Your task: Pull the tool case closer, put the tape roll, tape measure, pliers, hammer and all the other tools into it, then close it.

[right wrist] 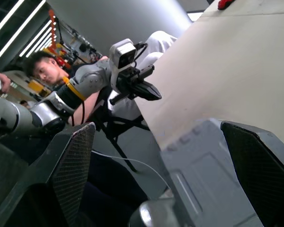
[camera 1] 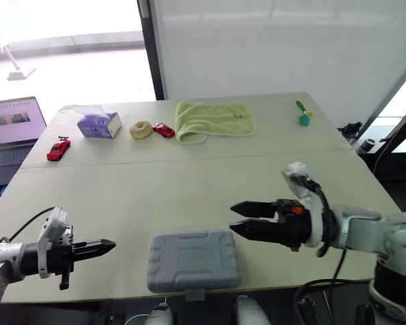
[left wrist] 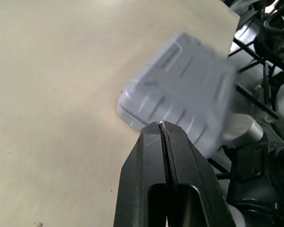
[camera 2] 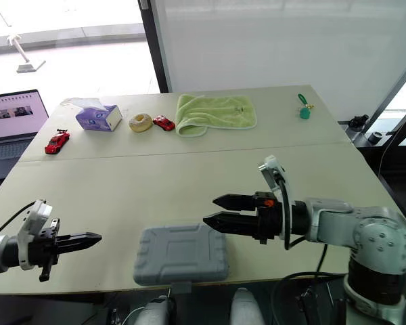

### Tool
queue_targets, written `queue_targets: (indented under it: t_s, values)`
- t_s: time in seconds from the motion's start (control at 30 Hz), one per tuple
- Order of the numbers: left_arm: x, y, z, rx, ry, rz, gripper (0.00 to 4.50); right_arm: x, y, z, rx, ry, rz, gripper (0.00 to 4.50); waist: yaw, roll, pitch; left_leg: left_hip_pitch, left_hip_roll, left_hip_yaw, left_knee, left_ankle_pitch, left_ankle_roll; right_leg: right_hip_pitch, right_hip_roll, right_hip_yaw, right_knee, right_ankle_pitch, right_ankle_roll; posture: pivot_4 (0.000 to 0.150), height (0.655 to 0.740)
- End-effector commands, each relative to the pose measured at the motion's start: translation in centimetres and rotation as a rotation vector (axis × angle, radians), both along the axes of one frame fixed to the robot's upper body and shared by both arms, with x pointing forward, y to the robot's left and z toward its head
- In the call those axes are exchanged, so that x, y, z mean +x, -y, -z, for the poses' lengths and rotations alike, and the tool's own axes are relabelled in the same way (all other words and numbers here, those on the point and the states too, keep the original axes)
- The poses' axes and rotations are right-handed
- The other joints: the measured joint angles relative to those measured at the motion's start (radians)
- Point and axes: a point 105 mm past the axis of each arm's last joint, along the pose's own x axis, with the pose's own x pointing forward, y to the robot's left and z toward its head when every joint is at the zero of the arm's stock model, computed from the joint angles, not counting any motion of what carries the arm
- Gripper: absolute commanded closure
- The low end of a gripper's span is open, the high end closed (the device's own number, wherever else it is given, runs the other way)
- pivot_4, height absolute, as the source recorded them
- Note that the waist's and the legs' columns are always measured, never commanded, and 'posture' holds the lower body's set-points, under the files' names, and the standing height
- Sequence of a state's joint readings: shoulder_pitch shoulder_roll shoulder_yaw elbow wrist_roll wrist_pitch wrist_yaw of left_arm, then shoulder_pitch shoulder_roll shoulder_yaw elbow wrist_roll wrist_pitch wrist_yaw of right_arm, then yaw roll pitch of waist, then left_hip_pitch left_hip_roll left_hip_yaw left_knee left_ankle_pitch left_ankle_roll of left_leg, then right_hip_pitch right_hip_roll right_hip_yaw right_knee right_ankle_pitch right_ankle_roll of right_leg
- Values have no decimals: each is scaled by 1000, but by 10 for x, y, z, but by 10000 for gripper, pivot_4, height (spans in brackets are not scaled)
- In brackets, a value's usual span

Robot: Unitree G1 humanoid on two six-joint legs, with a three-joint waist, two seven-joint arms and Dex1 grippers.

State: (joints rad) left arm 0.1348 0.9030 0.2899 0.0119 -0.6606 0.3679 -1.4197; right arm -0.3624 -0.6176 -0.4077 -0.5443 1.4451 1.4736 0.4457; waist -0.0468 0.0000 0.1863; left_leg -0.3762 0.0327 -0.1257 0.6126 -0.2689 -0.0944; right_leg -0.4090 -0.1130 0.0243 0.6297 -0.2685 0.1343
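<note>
The grey tool case (camera 1: 193, 260) lies closed at the table's front edge, its latch tab over the edge. My left gripper (camera 1: 110, 245) is shut and empty, pointing at the case from its left, a short gap away. In the left wrist view its closed fingers (left wrist: 162, 142) aim at the case (left wrist: 180, 104). My right gripper (camera 1: 233, 218) is open, hovering just right of the case's far right corner. The right wrist view has the case (right wrist: 208, 189) between the wide-spread fingers (right wrist: 73, 165). A cream tape roll (camera 1: 141, 129) sits at the far side of the table, left of centre.
Along the far side lie a purple tissue box (camera 1: 99, 124), two red toy cars (camera 1: 58, 149) (camera 1: 164, 129), a green towel (camera 1: 214, 119) and a green key fob (camera 1: 302, 116). A laptop (camera 1: 10, 132) stands beyond the left edge. A person (right wrist: 42, 66) appears past the table.
</note>
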Motion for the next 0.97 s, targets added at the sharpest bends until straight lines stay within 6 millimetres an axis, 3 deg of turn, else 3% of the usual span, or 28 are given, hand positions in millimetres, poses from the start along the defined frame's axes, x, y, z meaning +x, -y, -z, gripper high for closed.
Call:
queue_targets:
  t_s: [0.03, 0.1, 0.27, 0.5, 0.97]
  values:
    - [4, 11, -23, -3, 106, 73, 45000, 5, 9, 6, -278, 221, 109, 83, 8, 0, 1, 0, 0, 0, 0, 0, 0, 0, 0, 0, 0, 0, 0, 1500, 7400]
    - [7, 16, -28, 6, 160, 88, 45000, -5, 13, 23, -441, 304, 60, 83, 18, -3, 1, -1, 0, 0, 0, 0, 0, 0, 0, 0, -1, 0, 0, 1500, 7400]
    - [12, 21, -37, 66, 266, 96, 45000, -15, 30, 38, -542, 522, -17, 83, 26, -8, 3, -4, 0, 1, 1, 0, 0, 0, 0, 0, -5, 2, 7, 1500, 7400]
    - [11, 15, -29, 148, 229, 68, 45000, -26, 57, 62, -602, 531, -39, 83, 30, -10, 4, -4, 0, 1, 2, 0, -1, 1, 0, 0, -7, 1, 3, 1500, 7400]
    - [14, 24, -33, 180, 246, 99, 45000, -28, 60, 71, -581, 521, -20, 83, 32, -14, 6, 0, 0, 1, 3, 0, -1, 4, 0, 0, -5, 1, 1, 1500, 7400]
